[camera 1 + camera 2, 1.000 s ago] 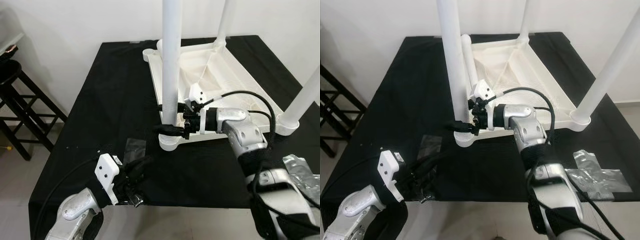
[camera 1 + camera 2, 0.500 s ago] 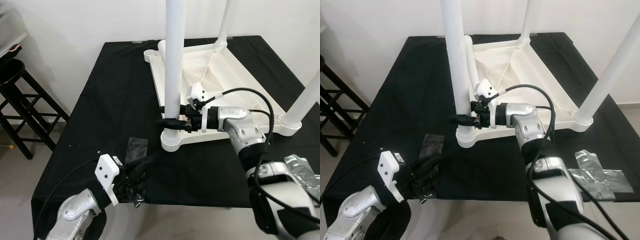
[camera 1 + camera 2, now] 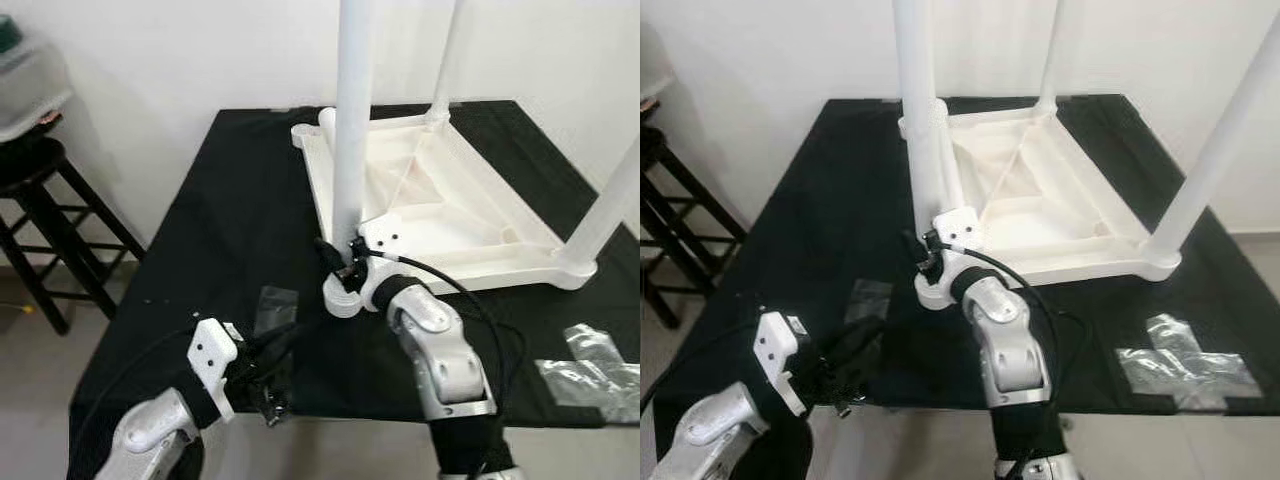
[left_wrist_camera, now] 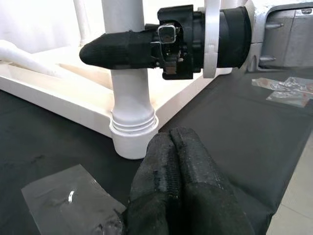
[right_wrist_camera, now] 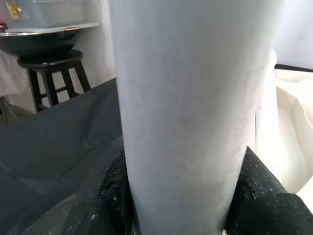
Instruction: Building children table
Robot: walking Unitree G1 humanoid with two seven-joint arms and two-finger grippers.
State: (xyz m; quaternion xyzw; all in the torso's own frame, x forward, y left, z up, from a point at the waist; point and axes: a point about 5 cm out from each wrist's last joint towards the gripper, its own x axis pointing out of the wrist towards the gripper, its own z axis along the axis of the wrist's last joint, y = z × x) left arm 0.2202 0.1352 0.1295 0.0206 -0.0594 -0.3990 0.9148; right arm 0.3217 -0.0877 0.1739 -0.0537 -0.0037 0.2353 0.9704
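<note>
Legs stand in the corners of the upturned tabletop (image 3: 470,215) on the bench (image 3: 230,220); right end effector (image 3: 343,262) clamps the near leg (image 3: 350,140) above its socket, seemingly seating it, left end effector (image 4: 178,186) closed, idle nearby.

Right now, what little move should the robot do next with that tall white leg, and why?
Probably keep twisting the tall white plastic leg into its round corner socket. The right tool is shut around the leg just above that socket on the upturned white plastic tabletop, with a finger on either side. The left tool rests shut nearby.
</note>
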